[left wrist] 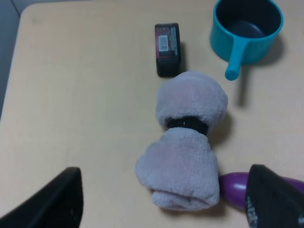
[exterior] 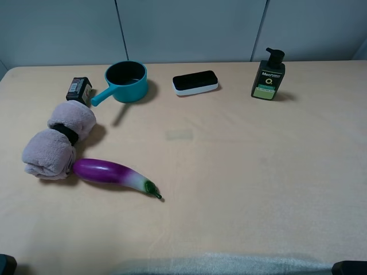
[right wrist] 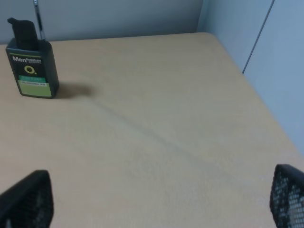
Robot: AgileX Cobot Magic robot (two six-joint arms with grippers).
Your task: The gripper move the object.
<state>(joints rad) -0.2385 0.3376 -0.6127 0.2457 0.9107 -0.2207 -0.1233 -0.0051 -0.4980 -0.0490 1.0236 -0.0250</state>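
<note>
Beige and matte, the surface (exterior: 241, 166) before you carries six items. At the left of the overhead frame lies the rolled pale pink-mauve fluffy towel (exterior: 57, 143), cinched at its middle by a black band (exterior: 67, 134); you see it again at the centre of the left wrist frame (left wrist: 185, 142). Touching its lower end is a glossy purple eggplant with a green stem (exterior: 114, 175). Just above the towel sits a small black box with a red label (exterior: 78, 89), and to its right a teal saucepan with a short handle (exterior: 125, 82). Along the top of the overhead frame, towards the centre and right, rest a black-and-white oblong case (exterior: 195, 83) and a dark pump bottle with a green label (exterior: 268, 75).

Your left claw (left wrist: 166, 202) is spread wide, its dark fingers (left wrist: 57, 202) at the bottom corners of its frame, clear of the towel. Your right claw (right wrist: 156, 202) is likewise spread, holding nothing.
</note>
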